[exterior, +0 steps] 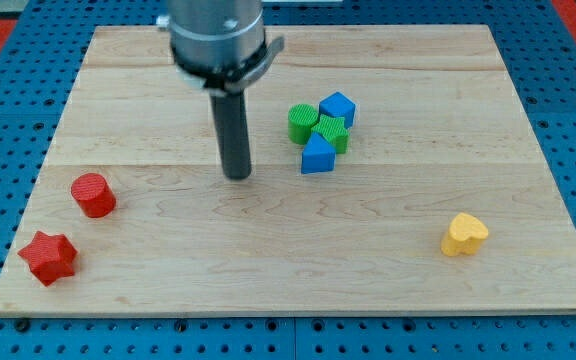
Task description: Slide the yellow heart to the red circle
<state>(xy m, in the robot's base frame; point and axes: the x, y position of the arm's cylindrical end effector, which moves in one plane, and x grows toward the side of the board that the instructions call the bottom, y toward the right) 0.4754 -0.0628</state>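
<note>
The yellow heart (464, 235) lies near the view's bottom right of the wooden board (298, 270). The red circle (93, 194) stands at the view's left. My tip (237, 176) rests on the board left of centre, between the two, well apart from both: the heart is far to its right and lower, the circle to its left. The tip touches no block.
A red star (48, 257) lies below the red circle at the bottom left. A tight cluster sits right of my tip: a green block (303, 122), a second green block (331, 131), a blue block (337, 107) and a blue triangle (317, 155).
</note>
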